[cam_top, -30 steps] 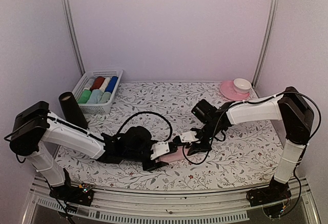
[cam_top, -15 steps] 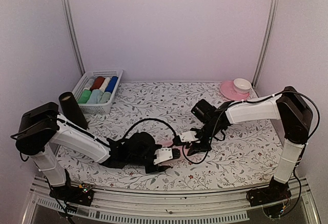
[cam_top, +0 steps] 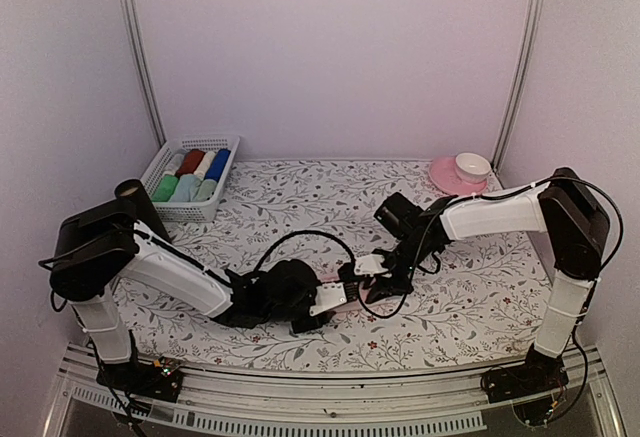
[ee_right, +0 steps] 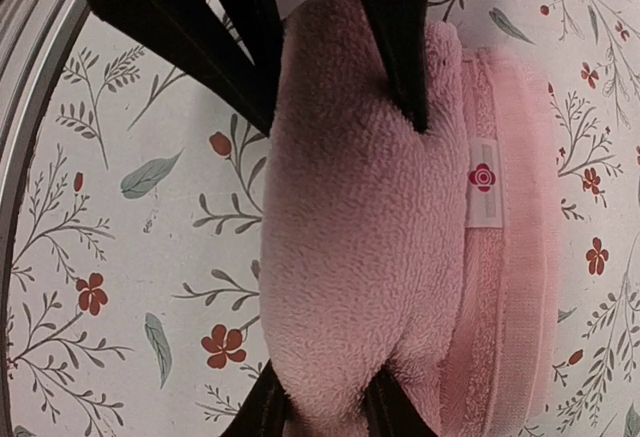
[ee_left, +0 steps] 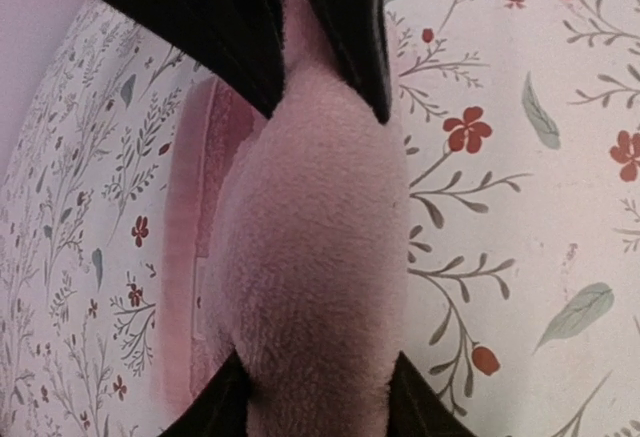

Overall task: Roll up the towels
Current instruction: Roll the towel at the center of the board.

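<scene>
The pale pink towel (cam_top: 346,295) lies near the table's front middle, partly rolled. In the left wrist view the thick roll (ee_left: 310,257) runs between my fingers, with a flat strip (ee_left: 185,257) beside it. My left gripper (ee_left: 318,377) is closing on one end of the roll. My right gripper (ee_right: 325,387) is shut on the other end (ee_right: 360,217), with a flat labelled strip (ee_right: 500,257) beside it. In the top view the left gripper (cam_top: 330,299) and right gripper (cam_top: 368,275) face each other closely. A pale green roll (cam_top: 166,188) lies in the basket.
A white basket (cam_top: 228,147) at the back left holds several rolled cloths, among them red, white and blue. A black cylinder (cam_top: 140,212) stands in front of it. A pink saucer with a white cup (cam_top: 460,172) sits at the back right. Cables loop near the towel.
My left gripper has moved slightly right and down onto the pink towel's end, close to the right gripper. The right arm has barely moved.
</scene>
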